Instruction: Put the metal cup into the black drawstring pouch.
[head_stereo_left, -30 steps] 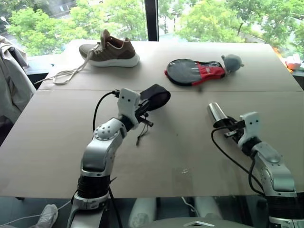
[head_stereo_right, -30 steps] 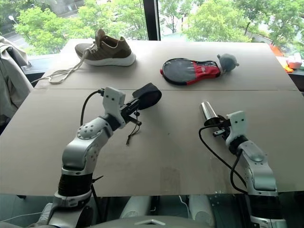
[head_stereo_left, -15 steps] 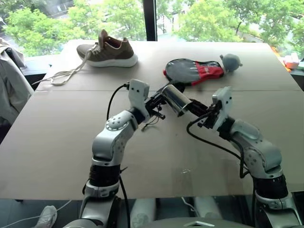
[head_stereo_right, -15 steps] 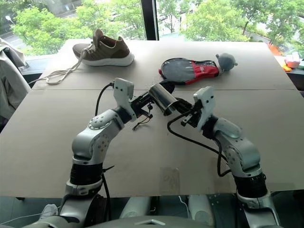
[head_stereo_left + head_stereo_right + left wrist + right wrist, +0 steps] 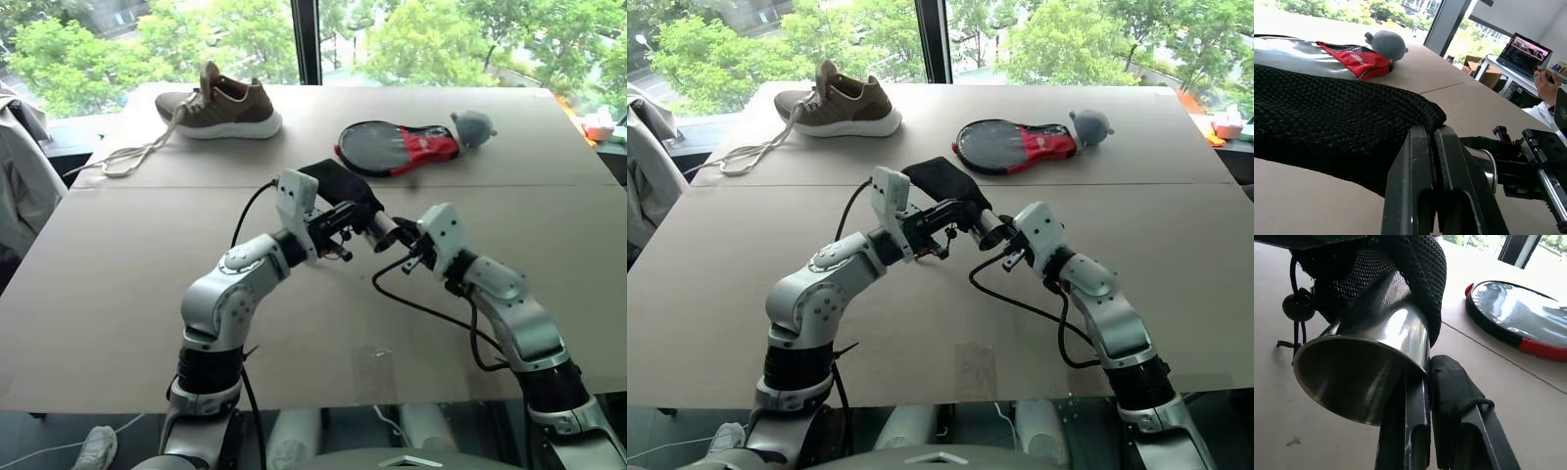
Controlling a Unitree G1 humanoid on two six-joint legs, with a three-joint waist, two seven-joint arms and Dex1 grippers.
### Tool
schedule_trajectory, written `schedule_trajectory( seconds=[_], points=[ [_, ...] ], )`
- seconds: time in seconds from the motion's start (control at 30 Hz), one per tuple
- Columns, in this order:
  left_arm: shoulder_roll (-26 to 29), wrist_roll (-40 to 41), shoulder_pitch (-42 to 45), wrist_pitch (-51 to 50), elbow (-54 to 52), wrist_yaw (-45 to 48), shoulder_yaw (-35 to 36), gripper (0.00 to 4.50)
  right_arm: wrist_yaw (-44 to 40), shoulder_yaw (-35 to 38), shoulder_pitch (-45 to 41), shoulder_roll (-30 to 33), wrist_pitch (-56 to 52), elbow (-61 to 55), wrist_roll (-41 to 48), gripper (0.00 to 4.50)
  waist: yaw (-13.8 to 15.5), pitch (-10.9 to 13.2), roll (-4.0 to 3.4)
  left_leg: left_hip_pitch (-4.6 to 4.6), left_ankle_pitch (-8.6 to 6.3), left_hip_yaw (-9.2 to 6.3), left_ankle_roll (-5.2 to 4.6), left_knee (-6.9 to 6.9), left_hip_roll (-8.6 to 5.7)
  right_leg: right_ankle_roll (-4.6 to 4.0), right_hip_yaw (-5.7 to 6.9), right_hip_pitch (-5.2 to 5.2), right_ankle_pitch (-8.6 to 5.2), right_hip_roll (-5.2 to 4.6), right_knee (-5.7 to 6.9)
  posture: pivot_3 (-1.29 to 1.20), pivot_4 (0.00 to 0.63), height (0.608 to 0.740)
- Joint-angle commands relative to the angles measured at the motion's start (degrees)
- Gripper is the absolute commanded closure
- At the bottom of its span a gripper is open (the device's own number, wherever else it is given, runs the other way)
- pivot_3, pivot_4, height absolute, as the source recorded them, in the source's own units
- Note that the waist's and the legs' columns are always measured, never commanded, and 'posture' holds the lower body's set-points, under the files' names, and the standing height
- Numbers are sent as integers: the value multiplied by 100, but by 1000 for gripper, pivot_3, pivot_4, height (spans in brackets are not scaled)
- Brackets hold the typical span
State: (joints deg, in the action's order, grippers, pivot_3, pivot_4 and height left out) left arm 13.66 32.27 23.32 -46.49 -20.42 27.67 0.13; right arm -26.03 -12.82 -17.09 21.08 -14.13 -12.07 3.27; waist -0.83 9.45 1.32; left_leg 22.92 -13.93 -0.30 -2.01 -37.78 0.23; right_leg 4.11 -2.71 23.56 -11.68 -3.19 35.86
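1. It looks like an office or lab set up for testing: a large table (image 5: pixel 118 294) topped with plain cardboard sheets stands by tall windows (image 5: pixel 411 39) with green trees outside.
2. Past the table's far right corner, an open laptop (image 5: pixel 1528 54) sits on a desk, with a person's hand (image 5: pixel 1547 83) beside it.
3. Cardboard boxes (image 5: pixel 1484 73), perhaps storage, stand near that desk.

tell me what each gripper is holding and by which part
Left gripper: the black mesh drawstring pouch, pinched at its mouth edge. Right gripper: the shiny steel cup, clamped at its rim.
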Motion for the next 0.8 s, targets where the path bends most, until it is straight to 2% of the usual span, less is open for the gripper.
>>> schedule_trajectory(
  seconds=[0.03, 0.13, 0.23, 0.33, 0.47, 0.53, 0.57, 0.6, 0.67, 0.73, 0.8],
  points=[
    [79, 136, -11, 95, -375, 277, -284, 4500, 564, 66, -219, -490, 92, -89, -206, 4426, 1, 0, 0, 0, 0, 0, 0, 0, 0, 0, 0, 0, 0, 0, 0, 0, 150, 740],
    [174, 63, -68, 246, -399, 409, -465, 4500, 1146, 847, -205, -1779, -1083, -277, 1220, 4426, 3, -4, 9, 0, 1, -16, 2, 5, 12, -4, 3, 3, 0, 11, 1, 0, 150, 740],
    [233, 130, -131, 274, -418, 459, -490, 4500, 1536, 1651, -321, -2663, -2153, -376, 2632, 4426, 4, -2, 5, -2, 5, -32, 9, 17, 15, -11, 0, 7, 3, 9, 3, 0, 150, 740],
    [275, 114, -116, 340, -371, 533, -519, 4500, 1885, 2169, -405, -3005, -2903, -323, 3580, 4426, 25, 1, 1, 3, 5, -35, 9, 15, 15, -10, 3, 6, 4, -8, 0, 0, 150, 740],
    [240, 93, -48, 459, -332, 615, -667, 4500, 2242, 2645, -444, -3341, -3941, -122, 5273, 4426, 12, 1, 0, 2, 5, -31, 7, 16, 8, -10, 5, 5, 4, -15, -3, 0, 150, 740],
    [195, 114, -58, 472, -312, 582, -662, 4500, 2569, 2799, -566, -3368, -4143, -10, 5791, 4426, -8, 1, 0, 1, 5, -29, 7, 23, 8, -10, 5, 7, 4, -13, -2, 0, 150, 740],
    [183, 117, -63, 472, -312, 571, -661, 4500, 2637, 2783, -612, -3306, -4121, 16, 5841, 4426, -23, 2, -1, 1, 5, -29, 7, 28, 5, -11, 5, 9, 4, -10, -2, 0, 150, 740],
    [157, 134, -73, 460, -320, 546, -643, 4500, 2451, 2428, -657, -3019, -3743, -45, 5248, 4426, -29, 3, -2, -1, 5, -28, 7, 31, 6, -11, 4, 11, 3, -3, -2, 0, 150, 740],
    [88, 202, -75, 413, -329, 478, -563, 4500, 2056, 1487, -692, -2281, -2976, -121, 3852, 4426, -44, 7, -10, 0, 5, -21, 7, 33, 7, -11, 4, 13, 3, 8, -2, 0, 150, 740],
    [-31, 290, -23, 368, -296, 351, -422, 4500, 1584, 261, -714, -1230, -1887, 1, 2159, 4426, -60, 7, -9, 0, 5, -3, 7, 31, 6, -9, 4, 13, 2, 9, -4, 0, 150, 740],
    [-179, 334, 62, 350, -171, 135, -233, 4500, 1310, -345, -736, -611, -1171, 159, 1217, 3775, -64, 6, -8, 0, 5, 5, 8, 30, 4, -7, 2, 14, 1, 8, -7, 0, 150, 740]
  ],
)
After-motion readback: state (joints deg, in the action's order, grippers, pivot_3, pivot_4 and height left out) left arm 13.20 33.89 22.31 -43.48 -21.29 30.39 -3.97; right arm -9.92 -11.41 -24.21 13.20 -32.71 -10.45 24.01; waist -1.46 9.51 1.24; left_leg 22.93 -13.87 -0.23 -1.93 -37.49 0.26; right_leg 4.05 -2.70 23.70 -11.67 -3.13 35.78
